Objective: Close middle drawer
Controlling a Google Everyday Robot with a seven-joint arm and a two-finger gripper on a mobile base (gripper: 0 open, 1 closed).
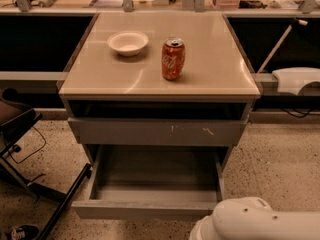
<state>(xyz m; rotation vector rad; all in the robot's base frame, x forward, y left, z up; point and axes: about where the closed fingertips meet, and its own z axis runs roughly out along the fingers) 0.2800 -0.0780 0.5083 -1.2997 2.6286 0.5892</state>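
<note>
Since the middle drawer (157,181) stands pulled well out of the cabinet, its shallow grey tray is open to view and looks empty. Its plain, handle-less front faces the camera low in the frame. Directly above it is a drawer front with white scratch marks (157,132), which sits shut.

The step in hand appears to be the approach for the push. To do it well, contact should probably land flat near the middle of the plain front. The push should then run straight back along the runners and stay steady until the front lines up with the scratched one above. A shove at the right corner might skew the drawer and jam it.

The white arm (260,221) fills the lower right corner. Its rounded casing lies roughly level, just in front of the drawer's right front corner and apart from it. The gripper is out of view past the bottom edge, so I cannot tell how it is set or whether it holds anything.

On the counter (215,79) above stand a white bowl (128,42) and a red soda can (173,59), near each other. A black chair frame (20,129) sits on the floor to the left.
</note>
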